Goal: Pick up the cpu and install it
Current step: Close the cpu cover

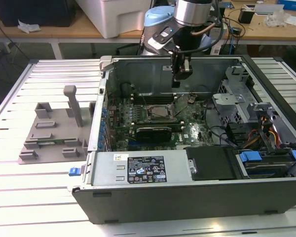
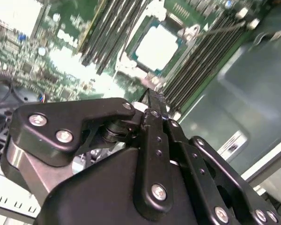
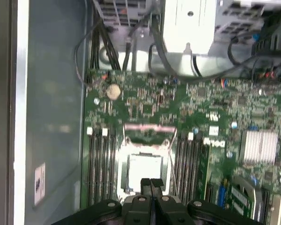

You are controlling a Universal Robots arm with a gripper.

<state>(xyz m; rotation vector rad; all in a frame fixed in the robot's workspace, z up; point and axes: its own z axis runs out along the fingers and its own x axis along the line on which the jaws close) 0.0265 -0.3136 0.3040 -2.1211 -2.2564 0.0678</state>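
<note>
1. The gripper (image 1: 177, 81) hangs inside the open computer case (image 1: 187, 197), above the motherboard (image 1: 193, 129) and clear of it.
2. In both wrist views its two black fingers press flat against each other, with nothing between them (image 2: 152, 95) (image 3: 151, 182). In the exterior view the tips are too small and dark to judge.
3. The cpu (image 2: 157, 47), a pale shiny square, lies within the socket frame (image 2: 126, 58) on the board, between two banks of long memory slots (image 2: 105, 28).
4. In the first wrist view the cpu (image 3: 141, 169) sits just past the fingertips. The gripper's body cuts off the chip's near edge and the socket's near side.
5. In the exterior view the socket frame (image 1: 158, 112) is a dark square with metal edges, and the chip inside cannot be told apart from it.
6. Whether the socket's retaining frame is latched over the chip cannot be told. Glare washes out the chip's top in both wrist views.
7. In the second wrist view the gripper's black linkage hides much of the board nearest the camera.
8. A long black card (image 1: 153, 132) lies just beside the socket, on the side nearer the exterior camera.
9. A grey fixture (image 1: 54, 138) rests on the slatted table (image 1: 29, 197) at the exterior view's left, right beside the case.
</note>
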